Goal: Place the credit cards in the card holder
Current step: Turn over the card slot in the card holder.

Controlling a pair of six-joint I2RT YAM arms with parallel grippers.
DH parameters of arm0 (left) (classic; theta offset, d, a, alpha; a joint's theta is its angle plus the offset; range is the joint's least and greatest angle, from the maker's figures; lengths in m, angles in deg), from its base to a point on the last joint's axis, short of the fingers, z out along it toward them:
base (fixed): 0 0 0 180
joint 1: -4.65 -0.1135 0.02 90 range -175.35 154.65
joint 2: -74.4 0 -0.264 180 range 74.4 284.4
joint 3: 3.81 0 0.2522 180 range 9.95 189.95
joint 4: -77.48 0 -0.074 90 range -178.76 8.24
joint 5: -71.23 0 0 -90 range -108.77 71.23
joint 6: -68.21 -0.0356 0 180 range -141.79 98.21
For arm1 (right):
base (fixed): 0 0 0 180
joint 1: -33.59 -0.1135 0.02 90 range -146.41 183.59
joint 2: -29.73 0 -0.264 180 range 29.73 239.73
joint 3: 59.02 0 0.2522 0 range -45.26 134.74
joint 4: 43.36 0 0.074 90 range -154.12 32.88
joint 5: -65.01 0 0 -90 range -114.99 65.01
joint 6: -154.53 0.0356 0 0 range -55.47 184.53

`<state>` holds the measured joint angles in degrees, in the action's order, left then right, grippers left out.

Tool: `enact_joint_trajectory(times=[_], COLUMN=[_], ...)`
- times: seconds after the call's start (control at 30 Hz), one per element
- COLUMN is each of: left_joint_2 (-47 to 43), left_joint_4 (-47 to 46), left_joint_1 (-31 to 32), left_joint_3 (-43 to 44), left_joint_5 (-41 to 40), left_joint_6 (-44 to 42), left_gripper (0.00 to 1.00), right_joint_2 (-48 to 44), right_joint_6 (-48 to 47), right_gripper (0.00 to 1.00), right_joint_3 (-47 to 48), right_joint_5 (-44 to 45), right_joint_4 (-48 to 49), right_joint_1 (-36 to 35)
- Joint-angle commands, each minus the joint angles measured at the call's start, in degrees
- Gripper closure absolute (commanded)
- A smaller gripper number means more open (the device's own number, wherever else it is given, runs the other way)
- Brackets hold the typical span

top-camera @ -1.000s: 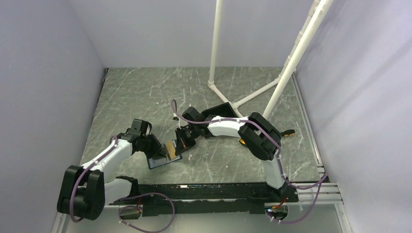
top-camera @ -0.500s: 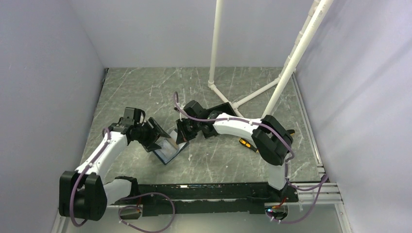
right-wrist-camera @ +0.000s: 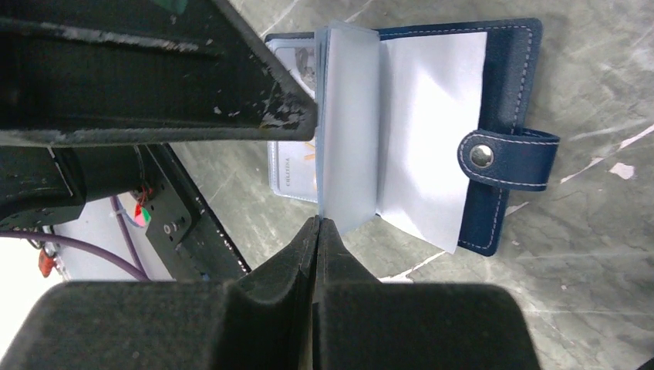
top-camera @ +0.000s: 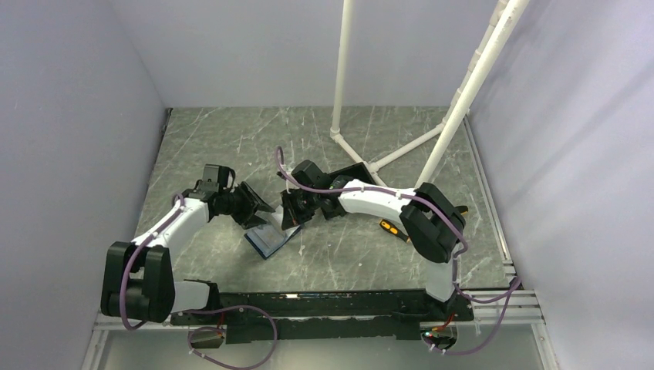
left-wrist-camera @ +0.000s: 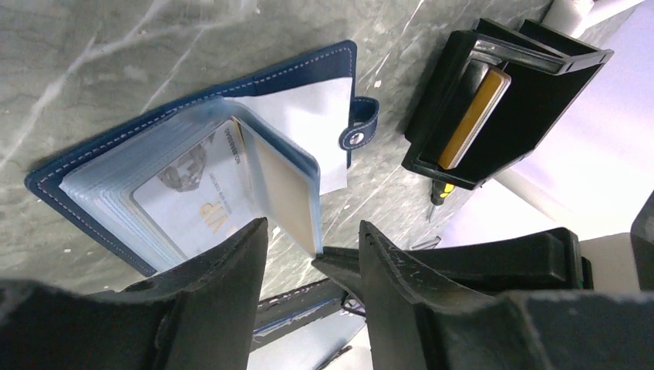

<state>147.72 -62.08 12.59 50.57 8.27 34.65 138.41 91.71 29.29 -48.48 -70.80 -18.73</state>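
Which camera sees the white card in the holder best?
Left wrist: the white card shows its printed face through the holder's clear sleeve. Right wrist shows only a strip of it, mostly hidden. From the top, the holder is too small to show it.

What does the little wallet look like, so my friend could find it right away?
Start at the grey marble table and look near its middle, left of the black box and nearer the robot. The wallet lies open there. It is the only dark blue thing, with clear plastic pockets and a strap with a silver snap.
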Motion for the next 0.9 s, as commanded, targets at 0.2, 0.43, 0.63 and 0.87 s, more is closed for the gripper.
enact_joint_trajectory(times=[0.2, 0.43, 0.63, 0.87], left_joint_2=[0.99, 1.3, 0.59, -0.09], left_joint_4=[-1.66, -1.68, -1.07, -0.77], left_joint_1=[0.22, 0.4, 0.4, 0.4], left_joint_3=[-0.68, -3.45, -4.72, -5.55], left_joint_5=[-2.47, -3.48, -5.31, -5.93], left_joint_6=[-5.0, -7.93, -9.22, -9.21], left_gripper=[0.6, 0.69, 0.71, 0.7], right_joint_2=[1.08, 1.19, 0.57, 0.69], right_joint_6=[-1.86, -2.33, -4.72, -9.55], right_gripper=[1.0, 0.86, 0.67, 0.5], right_joint_3=[2.56, 3.04, 3.63, 4.31], right_joint_5=[-2.96, -4.55, -1.48, 3.08], right_joint_4=[-0.63, -0.77, -2.81, -4.45], right_joint_1=[-0.59, -0.77, -0.77, -1.06])
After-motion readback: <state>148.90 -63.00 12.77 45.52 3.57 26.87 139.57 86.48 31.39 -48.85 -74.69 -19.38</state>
